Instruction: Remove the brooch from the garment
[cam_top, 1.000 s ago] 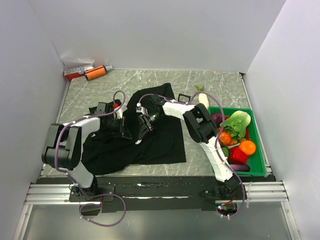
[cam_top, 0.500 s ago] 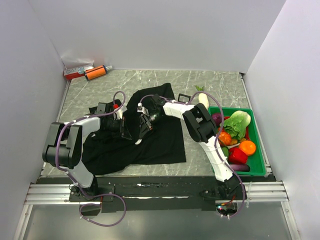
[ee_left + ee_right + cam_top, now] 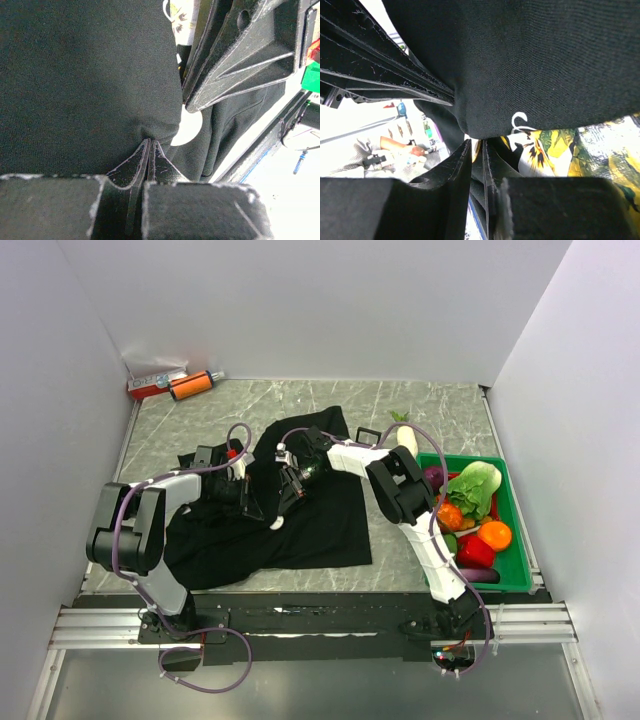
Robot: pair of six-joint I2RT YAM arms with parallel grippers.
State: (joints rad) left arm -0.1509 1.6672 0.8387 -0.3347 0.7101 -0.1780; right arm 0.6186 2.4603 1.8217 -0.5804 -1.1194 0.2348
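The left gripper [image 3: 150,143] is pinching a ridge of the garment [image 3: 320,525], its fingers pressed together on the knit. The right gripper [image 3: 476,146] is closing on the brooch just beside it, near the worktop's middle. The brooch is showing white at the right gripper's fingertips. Soft black cloth is bunching between both claws, its print showing yellow-green. A green tray [image 3: 519,540] of vegetables is sitting at the right edge.

The left gripper [image 3: 150,143] pinches a fold of the black garment [image 3: 85,85].
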